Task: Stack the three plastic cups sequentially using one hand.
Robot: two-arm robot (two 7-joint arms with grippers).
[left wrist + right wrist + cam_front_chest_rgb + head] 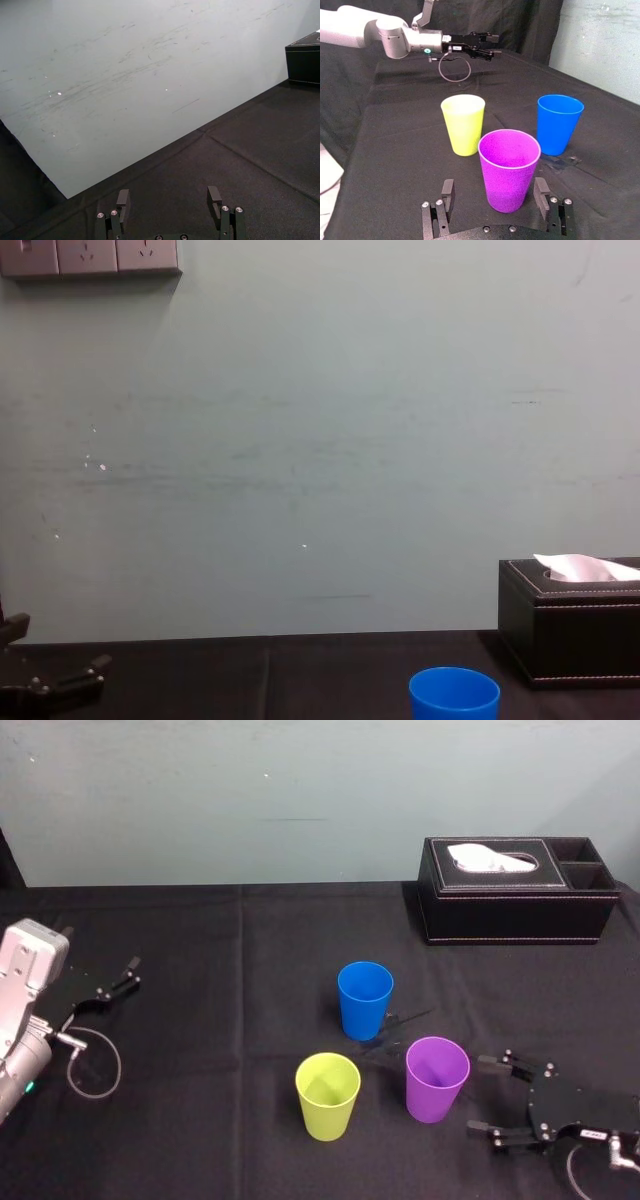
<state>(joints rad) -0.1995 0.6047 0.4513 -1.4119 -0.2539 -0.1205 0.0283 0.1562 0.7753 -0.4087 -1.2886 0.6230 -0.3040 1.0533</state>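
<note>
Head view: three plastic cups stand upright and apart from one another on a black-draped table (200, 1050), mouths open upward. The blue cup (364, 1000) sits farthest from the robot. The yellow-green cup (327, 1095) and the purple cup (436, 1078) stand side by side nearer to it, yellow-green on the left, purple on the right. None is nested in another.

The right gripper (478, 1095) lies low over the cloth at the near right, just beside the purple cup, its pincer spread wide and holding nothing. Seen from the right wrist camera, the purple cup stands squarely ahead of the gap between the two fingers (448, 192), with no contact visible. The yellow-green and blue cups stand beyond it.

The left gripper (126, 974) rests well away at the table's left edge, on an arm bearing a white boxy part (35, 955). Its fingers are also parted, with only bare cloth between them.

A black tissue box (515, 890), a white tissue poking from its top, sits at the far right of the table against a pale wall (250, 800). From the chest camera, the blue cup's rim shows just left of that box.
</note>
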